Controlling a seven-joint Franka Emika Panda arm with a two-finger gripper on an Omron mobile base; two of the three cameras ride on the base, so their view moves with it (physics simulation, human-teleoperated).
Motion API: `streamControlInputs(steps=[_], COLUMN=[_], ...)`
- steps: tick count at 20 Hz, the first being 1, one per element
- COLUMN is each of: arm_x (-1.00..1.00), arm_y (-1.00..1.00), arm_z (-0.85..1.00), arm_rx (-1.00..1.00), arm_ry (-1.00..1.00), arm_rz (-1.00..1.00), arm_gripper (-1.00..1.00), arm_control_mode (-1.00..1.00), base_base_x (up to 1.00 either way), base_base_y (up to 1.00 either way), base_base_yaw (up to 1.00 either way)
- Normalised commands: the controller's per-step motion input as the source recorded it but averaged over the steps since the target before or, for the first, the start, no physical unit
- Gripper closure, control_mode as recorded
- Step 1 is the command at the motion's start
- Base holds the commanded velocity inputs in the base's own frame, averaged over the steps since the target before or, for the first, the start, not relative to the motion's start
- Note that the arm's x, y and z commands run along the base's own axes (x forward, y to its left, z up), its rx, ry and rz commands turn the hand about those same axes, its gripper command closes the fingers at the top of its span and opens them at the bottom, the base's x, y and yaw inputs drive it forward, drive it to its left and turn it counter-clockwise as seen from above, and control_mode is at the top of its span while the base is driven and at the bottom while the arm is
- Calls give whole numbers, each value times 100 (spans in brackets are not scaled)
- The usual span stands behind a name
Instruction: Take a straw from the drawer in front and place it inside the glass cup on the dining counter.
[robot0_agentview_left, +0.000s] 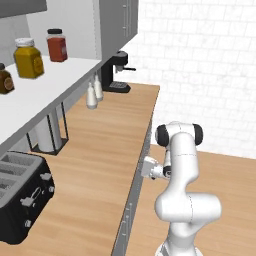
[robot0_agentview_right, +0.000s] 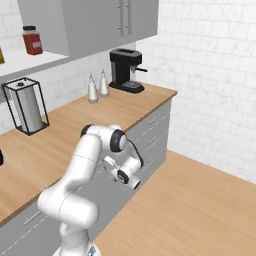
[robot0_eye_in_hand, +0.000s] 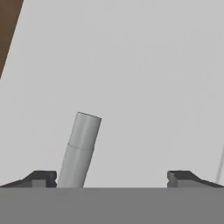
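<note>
My gripper (robot0_eye_in_hand: 113, 179) is open, its two dark fingertips (robot0_eye_in_hand: 41, 177) spread wide and close against the light grey flat drawer front (robot0_eye_in_hand: 131, 78). The end of the slim bar handle (robot0_eye_in_hand: 81, 148) rises just inside the left fingertip, between the jaws, which do not grip it. From the base views the hand (robot0_agentview_right: 125, 175) presses up to the grey drawer fronts (robot0_agentview_right: 150, 135) under the wooden worktop, at the counter's edge (robot0_agentview_left: 145, 167). The drawer is shut, so the straw is hidden. The glass cup and the dining counter are out of view.
On the wall worktop (robot0_agentview_left: 100, 150) stand a black coffee machine (robot0_agentview_right: 124, 70), two small bottles (robot0_agentview_right: 98, 86), a paper towel holder (robot0_agentview_right: 27, 106) and a black toaster (robot0_agentview_left: 22, 195). Jars (robot0_agentview_left: 29, 57) sit on a shelf above. Wooden floor (robot0_agentview_right: 200, 210) lies to the right.
</note>
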Motion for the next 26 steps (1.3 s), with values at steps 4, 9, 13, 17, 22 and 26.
streamControlInputs(steps=[4,9,13,17,22,26], arm_x=[0,0,20,13,-2,-25], arm_y=[26,30,42,10,-23,-62], arm_z=[27,34,2,0,0,0], arm_rx=[0,0,-1,-1,-1,0], arm_ry=[-8,2,17,18,4,0], arm_rz=[0,0,0,0,0,0], arm_gripper=[-100,-100,100,100,100,100], arm_control_mode=[-100,-100,-100,-100,-100,-100], base_base_x=[0,0,0,0,0,0], base_base_y=[0,0,0,0,0,0], base_base_yaw=[0,0,0,0,0,0])
